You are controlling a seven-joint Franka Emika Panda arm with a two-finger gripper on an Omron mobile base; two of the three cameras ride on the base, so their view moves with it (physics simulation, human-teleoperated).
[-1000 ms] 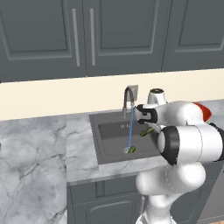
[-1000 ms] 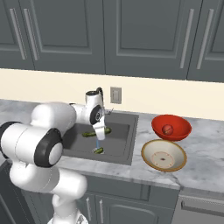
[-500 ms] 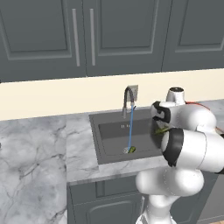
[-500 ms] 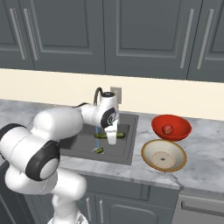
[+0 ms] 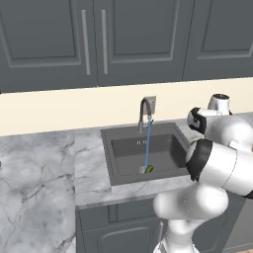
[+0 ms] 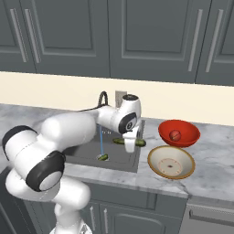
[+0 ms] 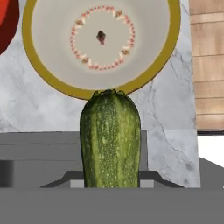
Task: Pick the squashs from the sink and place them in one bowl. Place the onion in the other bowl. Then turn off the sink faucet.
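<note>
My arm (image 6: 68, 132) is glossy white all over, built of fat rounded segments. Dark charcoal bands ring the joints: one wide black collar on the big lower link (image 6: 43, 171), another on the shoulder-side link (image 5: 197, 158). The wrist (image 6: 127, 119) carries a dark round cap with a small pale centre. A small grey-white cylinder caps the hand end (image 5: 220, 102). The pedestal body (image 5: 185, 212) is smooth, bulbous, white, with no visible cables, screws or printed markings that I can make out.
</note>
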